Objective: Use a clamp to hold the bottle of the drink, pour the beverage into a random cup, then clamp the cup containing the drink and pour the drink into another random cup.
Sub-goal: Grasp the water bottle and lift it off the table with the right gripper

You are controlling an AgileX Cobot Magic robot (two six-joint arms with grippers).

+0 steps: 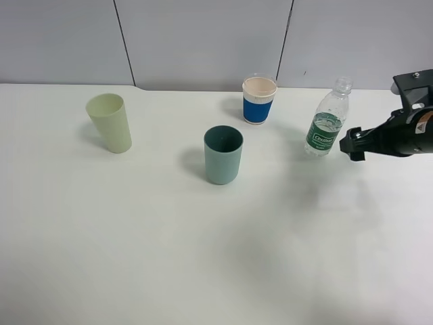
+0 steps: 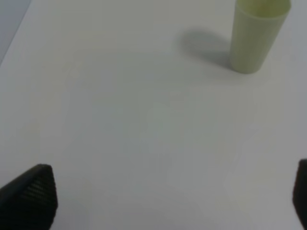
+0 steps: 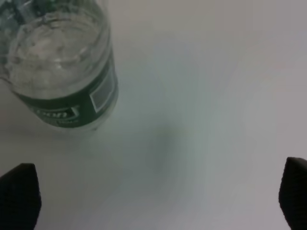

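The right gripper, its 2 fingers spread wide and empty, hangs just beside the bottle standing on the white table right of the teal cup, while the left gripper, equally open, faces the pale green cup.

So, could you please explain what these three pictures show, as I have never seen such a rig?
This is a robot with two arms, each ending in a black gripper. One picture looks down from high up; the other two come from wrist cameras. On the white table stand a pale yellow-green plastic tumbler, a teal plastic tumbler, a white paper cup with a blue band and a clear plastic water bottle with a green label. The right gripper is open, close to the bottle. The left gripper is open too, facing the yellow-green tumbler. Nothing is held.
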